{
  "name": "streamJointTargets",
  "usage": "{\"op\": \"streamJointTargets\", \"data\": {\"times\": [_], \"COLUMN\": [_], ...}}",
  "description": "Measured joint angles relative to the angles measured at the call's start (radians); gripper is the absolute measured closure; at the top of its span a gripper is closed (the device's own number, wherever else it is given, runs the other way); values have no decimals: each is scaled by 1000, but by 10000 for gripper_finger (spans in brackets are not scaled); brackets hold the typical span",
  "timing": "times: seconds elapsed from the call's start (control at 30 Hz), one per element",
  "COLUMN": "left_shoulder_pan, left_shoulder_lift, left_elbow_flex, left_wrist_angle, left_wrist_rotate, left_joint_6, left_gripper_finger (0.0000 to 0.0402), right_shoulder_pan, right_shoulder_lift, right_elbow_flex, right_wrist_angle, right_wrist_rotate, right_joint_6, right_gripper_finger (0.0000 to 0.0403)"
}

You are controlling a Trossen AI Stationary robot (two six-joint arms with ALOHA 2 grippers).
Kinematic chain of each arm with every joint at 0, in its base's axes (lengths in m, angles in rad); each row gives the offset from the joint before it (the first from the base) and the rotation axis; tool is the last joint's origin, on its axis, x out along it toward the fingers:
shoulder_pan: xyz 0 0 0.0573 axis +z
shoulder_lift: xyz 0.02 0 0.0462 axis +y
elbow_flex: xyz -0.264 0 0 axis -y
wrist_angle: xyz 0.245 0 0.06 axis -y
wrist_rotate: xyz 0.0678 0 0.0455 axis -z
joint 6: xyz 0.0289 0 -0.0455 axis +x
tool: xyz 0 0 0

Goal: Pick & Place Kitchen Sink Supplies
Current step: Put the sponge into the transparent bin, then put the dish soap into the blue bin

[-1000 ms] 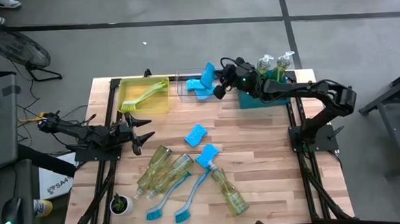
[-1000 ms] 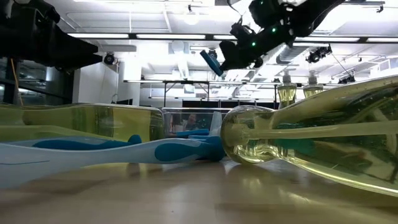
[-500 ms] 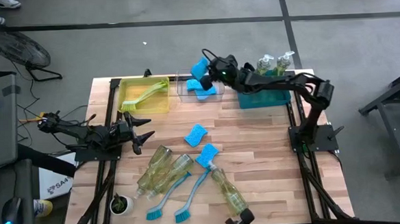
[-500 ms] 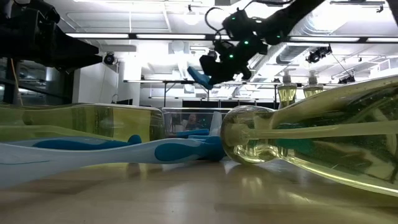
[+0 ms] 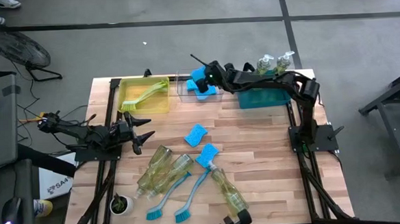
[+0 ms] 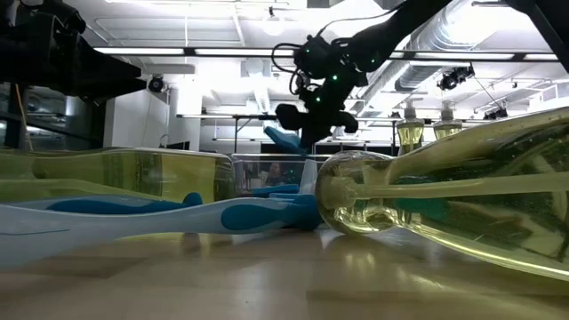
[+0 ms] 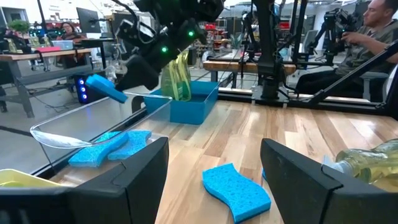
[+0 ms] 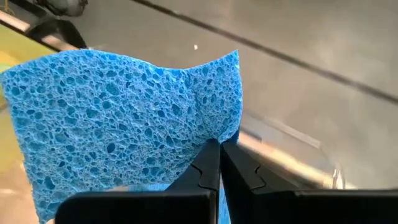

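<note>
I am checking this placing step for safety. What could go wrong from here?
1. The right tool pinches the blue sponge only at one edge, so it may slip or swing.
2. It hangs over the clear bin, which already holds sponges; released off-centre, it might catch the rim and fall outside.
3. The arm reaches past the teal bin with upright soap bottles; pulling back could knock them.

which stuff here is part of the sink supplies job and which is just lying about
Job: sponges, one pinched in the right end effector over the clear bin; soap bottles; dish brushes; yellow bin, teal bin.
Lying about: potted plant.
</note>
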Motion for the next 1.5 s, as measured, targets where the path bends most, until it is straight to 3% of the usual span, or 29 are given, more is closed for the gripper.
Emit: {"op": "streamJointTargets", "data": {"times": [0.23, 0.73, 1.33, 1.5], "left_shoulder_pan": [0, 0, 0, 0], "left_shoulder_lift": [0, 0, 0, 0], "left_elbow_flex": [0, 0, 0, 0], "left_wrist_angle": [0, 0, 1, 1], "left_wrist_rotate": [4, 6, 10, 10], "left_joint_6": [0, -3, -4, -4], "left_gripper_finger": [151, 151, 151, 151], "right_shoulder_pan": [-2, -1, -1, -1], "right_shoulder_lift": [0, 0, -58, -124], "right_elbow_flex": [0, -1, -1, -1], "right_wrist_angle": [-100, -130, -143, -161], "right_wrist_rotate": [-3, -82, -191, -307], "right_joint_6": [112, 49, -80, -115], "right_gripper_finger": [403, 389, 270, 244]}}
